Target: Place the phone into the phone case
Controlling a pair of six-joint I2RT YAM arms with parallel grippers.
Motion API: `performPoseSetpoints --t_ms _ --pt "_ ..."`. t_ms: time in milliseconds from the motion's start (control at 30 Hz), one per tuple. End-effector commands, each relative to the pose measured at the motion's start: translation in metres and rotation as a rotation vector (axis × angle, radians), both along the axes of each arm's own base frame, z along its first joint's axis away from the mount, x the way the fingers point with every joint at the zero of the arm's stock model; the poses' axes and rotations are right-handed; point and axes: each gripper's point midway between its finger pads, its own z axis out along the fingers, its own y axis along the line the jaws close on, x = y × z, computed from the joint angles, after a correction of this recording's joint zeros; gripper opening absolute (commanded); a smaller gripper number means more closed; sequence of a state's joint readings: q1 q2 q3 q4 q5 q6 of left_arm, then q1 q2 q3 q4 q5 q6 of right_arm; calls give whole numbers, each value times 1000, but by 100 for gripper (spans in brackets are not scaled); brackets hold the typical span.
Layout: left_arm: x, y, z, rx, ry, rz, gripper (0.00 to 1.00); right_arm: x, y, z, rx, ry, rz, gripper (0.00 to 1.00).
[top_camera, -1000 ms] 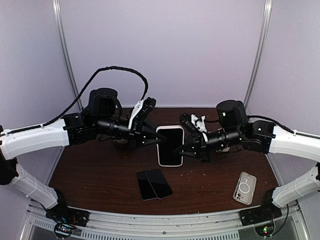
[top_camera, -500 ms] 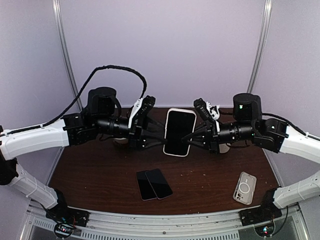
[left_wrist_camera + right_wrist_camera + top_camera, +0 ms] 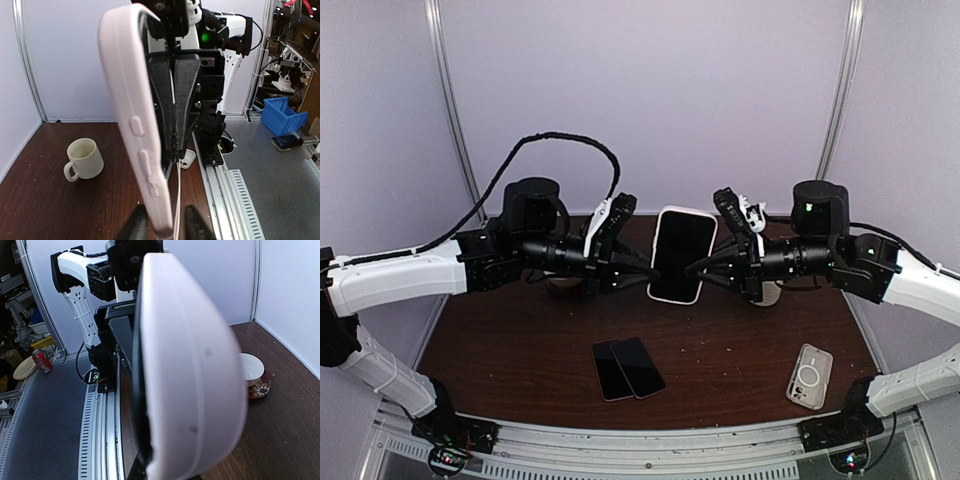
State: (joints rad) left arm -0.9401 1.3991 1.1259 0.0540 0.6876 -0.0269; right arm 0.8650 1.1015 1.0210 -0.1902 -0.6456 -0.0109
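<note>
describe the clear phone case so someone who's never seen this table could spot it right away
Start with the brown table and go to its near right corner. The clear case lies flat there on its own. It is see-through with a ring on its back, unlike the two dark phones at front centre and the white-cased phone held up in the air.

1. Table (image 3: 520, 350): dark brown wood-grain top, metal rail along near edge.
2. Two dark phones (image 3: 628, 368): flat, side by side & touching, screens up, near-centre of table, angled slightly.
3. Clear phone case (image 3: 809, 376): flat at near-right, ring visible on its back, well apart from the phones.
4. Ribbed cream mug (image 3: 82, 159): upright, far-right area, handle toward the left in the left wrist view.
5. Bowl (image 3: 256, 376): upright, white inside and outside, on a floral dish, far-left area.
</note>
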Motion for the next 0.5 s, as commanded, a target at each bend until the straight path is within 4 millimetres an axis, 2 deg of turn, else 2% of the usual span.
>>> performPoseSetpoints --t_ms 0,33,67,167,233,300,367,467 --pt "6 -1 2 -10 -52 46 74 20 -12 20 13 -8 -121 0" --pt "18 1 -1 14 -55 115 93 29 -15 10 -30 17 -168 0" --pt "36 6 -6 48 -47 226 97 37 -18 -5 -89 53 -217 0" --pt "102 44 -34 205 -4 583 98 62 -35 -63 -329 187 -384 0" --pt "142 84 -63 351 76 795 98 70 -40 -100 -471 314 -444 0" --pt "171 126 -88 449 187 954 98 68 -41 -126 -547 431 -456 0" --pt "180 149 -102 491 254 1020 97 64 -37 -143 -570 544 -452 0" --pt "181 161 -106 493 232 1054 97 60 -34 -166 -588 685 -445 0"
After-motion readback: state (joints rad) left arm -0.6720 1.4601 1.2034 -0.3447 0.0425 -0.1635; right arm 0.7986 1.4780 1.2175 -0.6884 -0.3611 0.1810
